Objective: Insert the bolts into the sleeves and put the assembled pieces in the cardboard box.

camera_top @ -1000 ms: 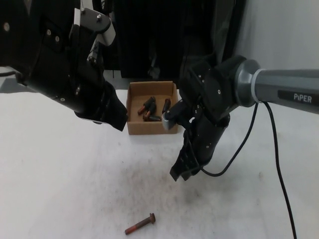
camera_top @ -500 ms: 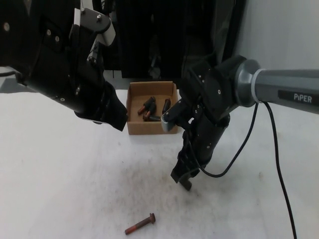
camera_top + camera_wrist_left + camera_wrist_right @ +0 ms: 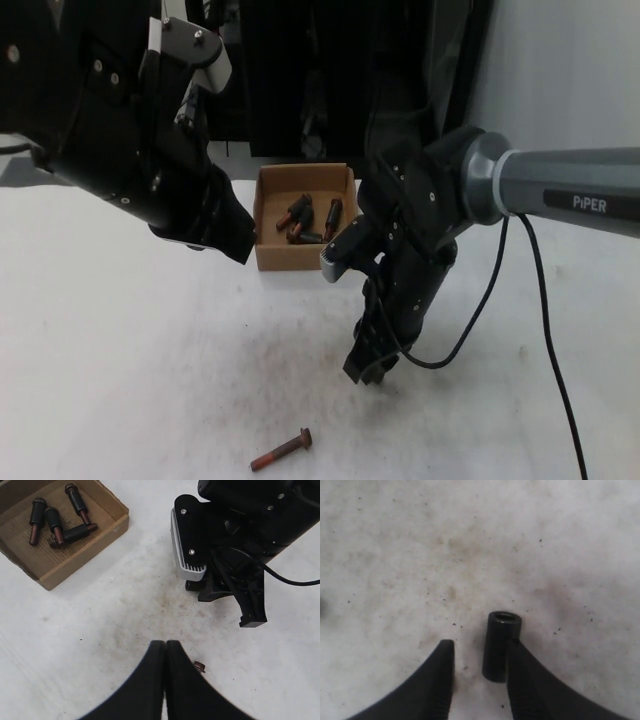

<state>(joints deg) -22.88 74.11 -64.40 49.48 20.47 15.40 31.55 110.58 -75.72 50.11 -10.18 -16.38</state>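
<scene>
Right arm has come down over the last second: in the high view the right tool now sits lower and a little nearer the bolt than before, close over the tabletop. Left arm and bolt are unchanged.

Right wrist view: right tool is open, fingers either side of the sleeve. The sleeve appears on its side on the tabletop, bore sideways, touching one finger with a gap to the other. It is not yet gripped.

Left tool is closed and empty, held above the tabletop. The bolt head peeks out just beside its fingers in the left wrist view.

The box stands at the far side and holds four assembled pieces.

We read the descent as the approach for picking the sleeve. Closing on it looks like the next step. The off-centre contact could shift the sleeve as the fingers close. One bolt and one sleeve appear left to join and box.
</scene>
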